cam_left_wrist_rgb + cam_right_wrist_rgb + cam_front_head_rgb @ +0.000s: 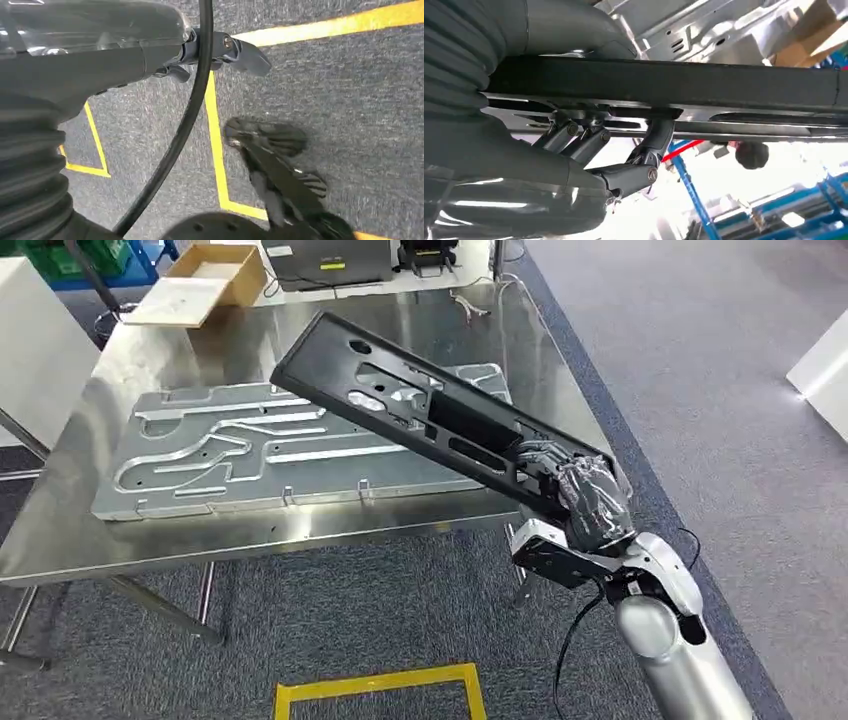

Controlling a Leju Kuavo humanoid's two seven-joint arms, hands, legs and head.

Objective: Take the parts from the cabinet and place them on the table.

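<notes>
Over the steel table (480,330) and its machined plate (250,455), the right hand (585,495) grips a black panel (420,410).

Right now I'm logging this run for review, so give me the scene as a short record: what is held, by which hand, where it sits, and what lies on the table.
held part: long black panel with cutouts
holding hand: right hand, gripping one end of the panel
panel pose: tilted, raised over the steel table, not yet set down
on table: grooved metal plate, lying flat
far end of table: open cardboard box
left hand: hanging over grey carpet with yellow tape lines, holding nothing
</notes>
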